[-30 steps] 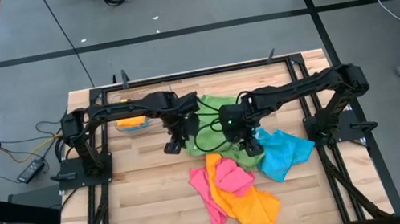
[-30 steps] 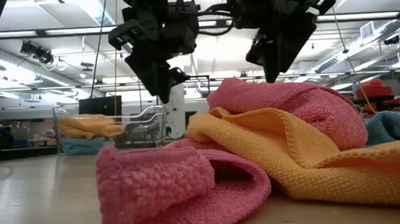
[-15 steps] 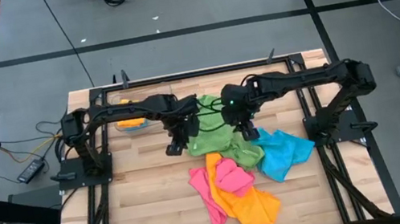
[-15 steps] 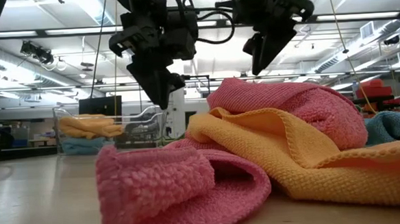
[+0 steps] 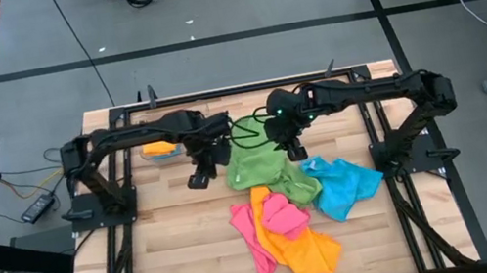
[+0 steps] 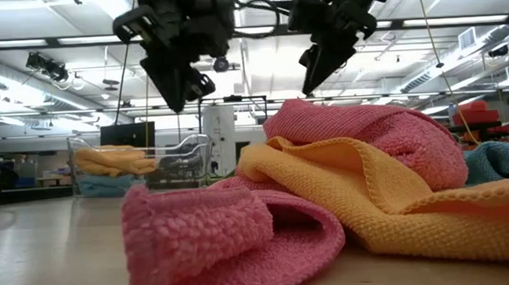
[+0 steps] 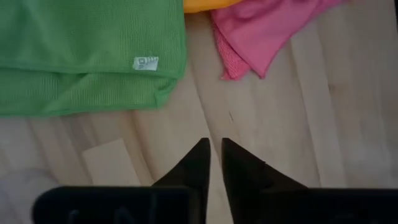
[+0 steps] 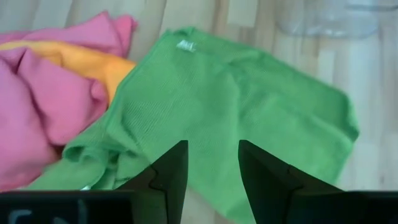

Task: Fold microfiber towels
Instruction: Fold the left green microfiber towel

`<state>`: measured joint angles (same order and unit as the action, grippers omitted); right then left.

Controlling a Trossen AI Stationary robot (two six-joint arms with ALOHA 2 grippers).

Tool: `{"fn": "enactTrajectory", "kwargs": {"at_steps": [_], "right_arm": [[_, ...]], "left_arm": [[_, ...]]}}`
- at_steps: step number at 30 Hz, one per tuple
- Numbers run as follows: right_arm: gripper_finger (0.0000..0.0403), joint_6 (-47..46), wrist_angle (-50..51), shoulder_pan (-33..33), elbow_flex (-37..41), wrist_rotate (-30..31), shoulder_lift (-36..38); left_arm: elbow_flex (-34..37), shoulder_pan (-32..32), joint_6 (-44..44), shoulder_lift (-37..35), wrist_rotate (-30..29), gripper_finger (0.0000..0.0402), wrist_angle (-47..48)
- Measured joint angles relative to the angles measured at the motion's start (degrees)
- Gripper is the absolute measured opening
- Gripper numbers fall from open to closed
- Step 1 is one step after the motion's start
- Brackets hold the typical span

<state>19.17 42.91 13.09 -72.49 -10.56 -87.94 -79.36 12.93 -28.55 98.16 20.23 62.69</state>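
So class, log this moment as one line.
left gripper: shut, empty, over table | right gripper: open, above green towel | fold: not done

Even overhead light on my high view, soft short shadows under the arms on the table (image 5: 186, 265). Low view is backlit by bright ceiling strip lights (image 6: 259, 68), so both arms read as silhouettes, and the nearest pink towel (image 6: 216, 240) is soft-focus. Wrist views look slightly blurred, no glare.

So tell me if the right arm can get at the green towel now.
Probably yes. The right gripper hangs open just above the green towel, whose upper face lies bare; the pink towel and orange towel only crowd one edge.
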Motion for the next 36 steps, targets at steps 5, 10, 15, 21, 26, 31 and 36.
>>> {"fn": "enactTrajectory", "kwargs": {"at_steps": [5,10,15,21,26,31,36], "right_arm": [[0.0149,0.86,-4.29,0.56,0.01,-0.04,0.00],[0.0149,2.84,-9.86,1.19,0.04,-0.07,-0.39],[0.0149,4.02,-13.42,2.83,0.04,-0.02,-0.39],[0.0149,2.35,-14.51,6.25,0.07,0.23,-0.70],[0.0149,-0.85,-14.24,8.57,0.07,0.25,-0.68],[0.0149,-0.91,-15.53,8.51,0.04,0.20,-1.45],[0.0149,-0.91,-15.34,7.33,0.04,0.80,-3.79]], "left_arm": [[6.86,0.00,1.06,-6.00,0.02,0.0008,-5.65],[15.11,0.00,3.80,-11.75,0.06,0.0022,-15.58],[22.89,0.00,6.29,-15.64,0.04,0.0033,-33.39],[30.71,0.02,11.49,-16.51,0.00,0.0014,-60.20],[33.48,0.01,14.80,-16.51,-0.01,0.0008,-64.06],[35.77,-1.03,16.98,-16.51,-0.07,0.0022,-66.48],[37.85,-2.17,17.13,-16.48,-0.01,0.0012,-69.03]]}}
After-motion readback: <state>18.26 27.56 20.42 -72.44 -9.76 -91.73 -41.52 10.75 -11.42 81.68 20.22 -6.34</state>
